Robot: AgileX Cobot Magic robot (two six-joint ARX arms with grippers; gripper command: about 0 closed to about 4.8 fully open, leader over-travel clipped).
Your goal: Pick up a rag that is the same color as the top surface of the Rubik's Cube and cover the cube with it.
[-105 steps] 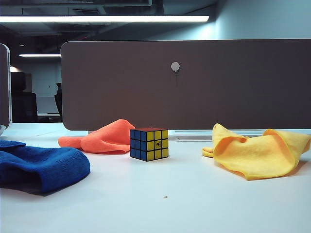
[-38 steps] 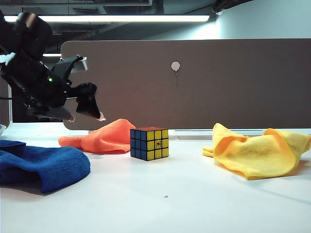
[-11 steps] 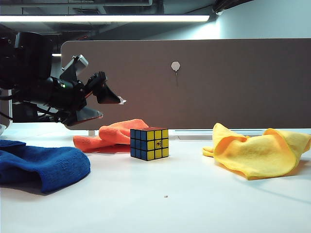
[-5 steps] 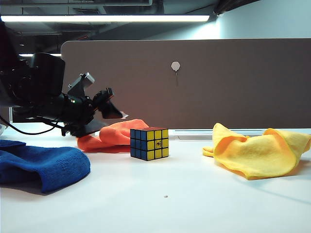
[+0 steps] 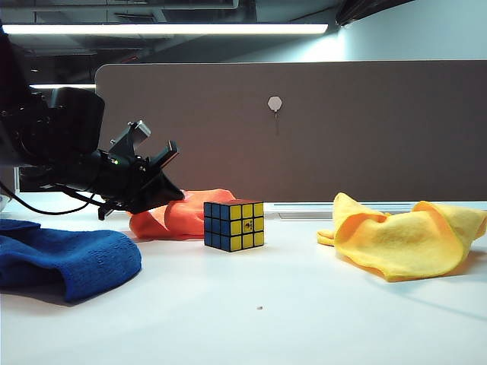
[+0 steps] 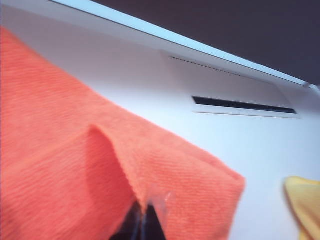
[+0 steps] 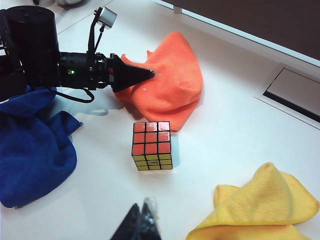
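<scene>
Since half a second ago the left arm has dropped lower at the left of the exterior view, and its left gripper (image 5: 173,196) has gone from spread above the rag (image 5: 186,213) to pinched together on the cloth's near edge; the right wrist view shows the joined tips (image 7: 150,74) biting into the orange fabric, and the left wrist view shows a raised fold of it running down into the closed fingertips (image 6: 145,220)

One white table (image 5: 304,304) fills the lower half of the exterior view, with one brown partition (image 5: 342,129) standing behind it

Three cloths lie on it: one thick blue towel (image 5: 65,258) at lower left, one yellow cloth (image 5: 403,239) at right, and the single orange rag left of centre, just behind and beside the cube

One Rubik's Cube (image 5: 233,225) sits near the middle, uncovered, blue and yellow on its sides; the right wrist view shows its orange-red top (image 7: 151,140)

Two grippers are in view in all: the right gripper (image 7: 142,222) shows at the bottom edge of its own view and at the top edge of the exterior view, hanging above the table, apart from the cube, its dark tips closed together and holding nothing
</scene>
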